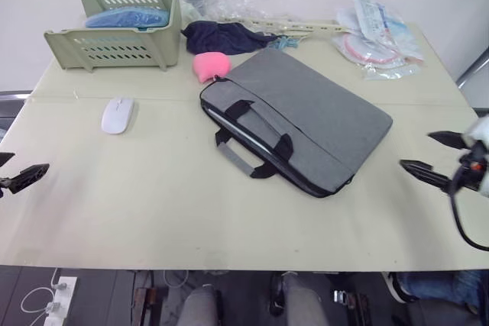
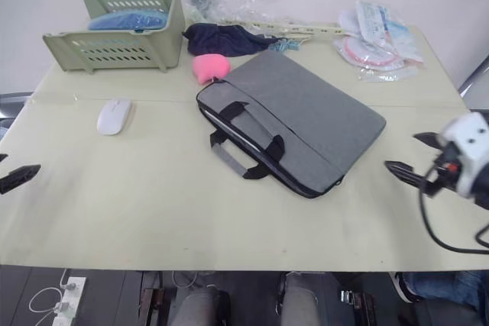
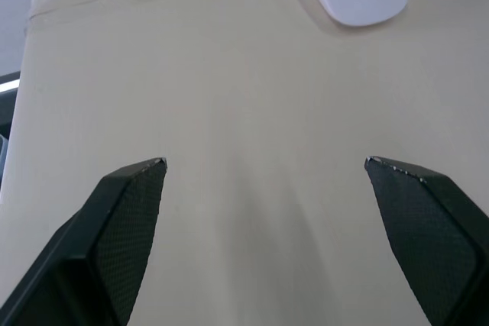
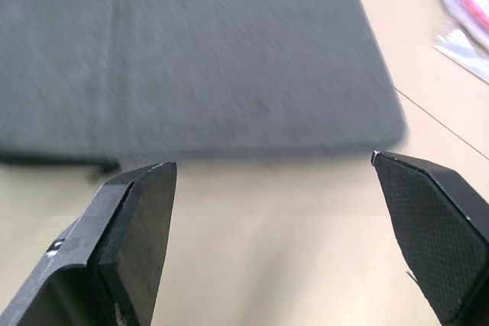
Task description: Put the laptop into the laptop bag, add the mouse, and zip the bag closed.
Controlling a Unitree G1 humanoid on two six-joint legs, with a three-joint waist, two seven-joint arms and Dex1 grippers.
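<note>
Laptop first: we think we see its thin silver metal edge point(image 1: 243, 135) peeking out of the open mouth of the flat grey cloth laptop bag with black handles point(image 1: 306, 116), so that step looks done to us. The bag lies in the middle of the pale cream table point(image 1: 153, 204), and its zip looks not yet pulled shut.

Next comes the small smooth white oval mouse point(image 1: 117, 114). It sits by itself on the table, well apart from the bag, on our left side. It shows near the top of the left wrist view too, ahead of our fingers.

Our left gripper point(image 3: 263, 166) hangs over bare table, with its two black fingers spread wide and nothing between them. Our right gripper point(image 1: 439, 154) hovers just beside the bag's far corner, fingers spread wide too, holding nothing.

So we judge the next move is for the left arm: reach forward to the mouse, come down over it and pinch its sides softly, because it is smooth and could slip.

Now we count. One bag, one laptop, one mouse. One pink round toy point(image 1: 210, 65) touches the bag's back corner. One green plastic basket point(image 1: 114, 43) stands at the back left. One dark cloth point(image 1: 221, 36) lies behind the toy. Some clear plastic packets point(image 1: 378, 36) sit at the back right; we cannot tell how many.
</note>
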